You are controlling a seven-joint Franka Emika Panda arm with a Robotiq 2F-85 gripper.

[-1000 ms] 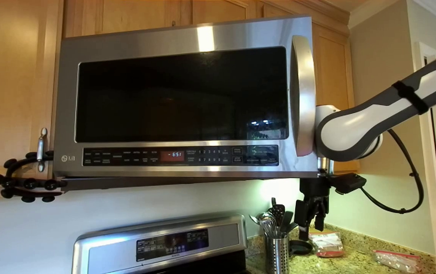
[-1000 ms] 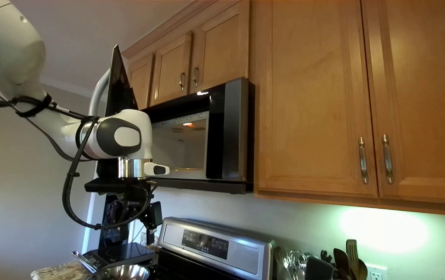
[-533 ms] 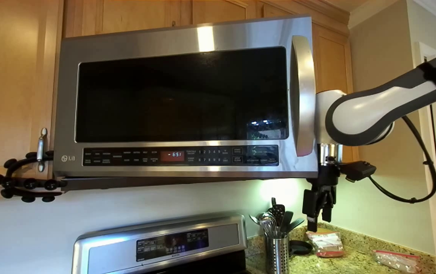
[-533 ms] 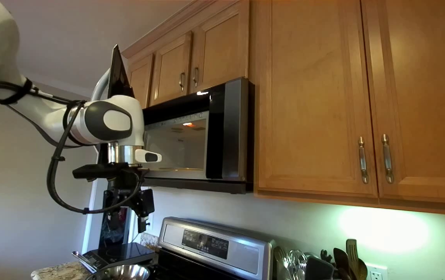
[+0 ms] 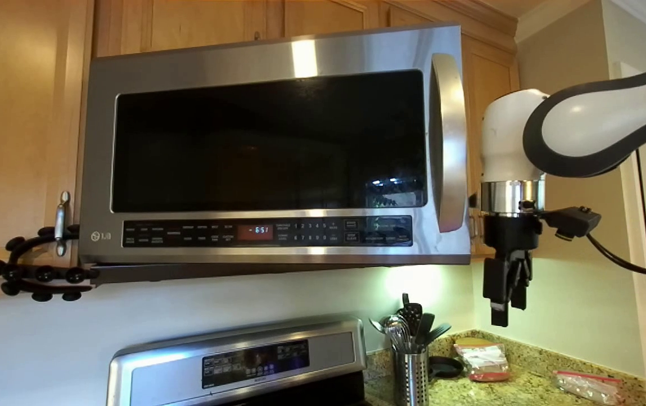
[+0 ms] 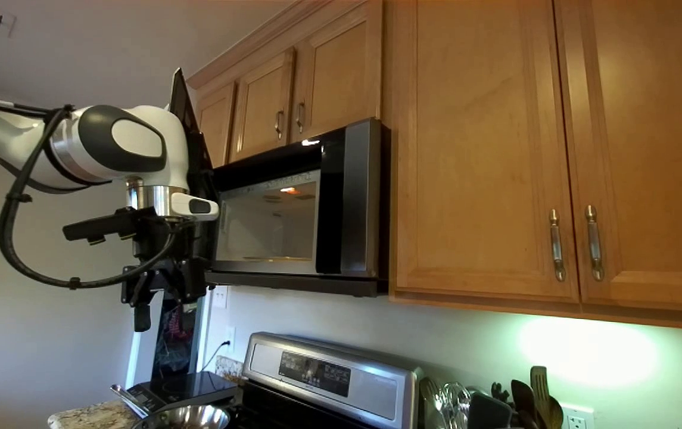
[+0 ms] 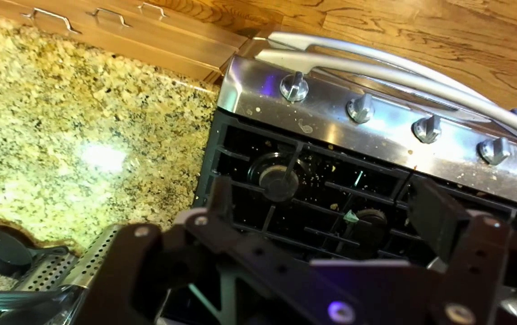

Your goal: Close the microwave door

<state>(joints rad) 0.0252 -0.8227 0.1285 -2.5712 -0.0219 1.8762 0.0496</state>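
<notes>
Stainless-steel microwave door (image 5: 275, 146): standing wide open, swung out forward of the microwave (image 6: 341, 202).
Closing: apparently none done; the full swing back to the microwave remains.
Hand (image 7: 323, 196): in front of the microwave, pointing down, spread wide, holding nothing.
Stove (image 5: 238, 361): below the microwave.
</notes>
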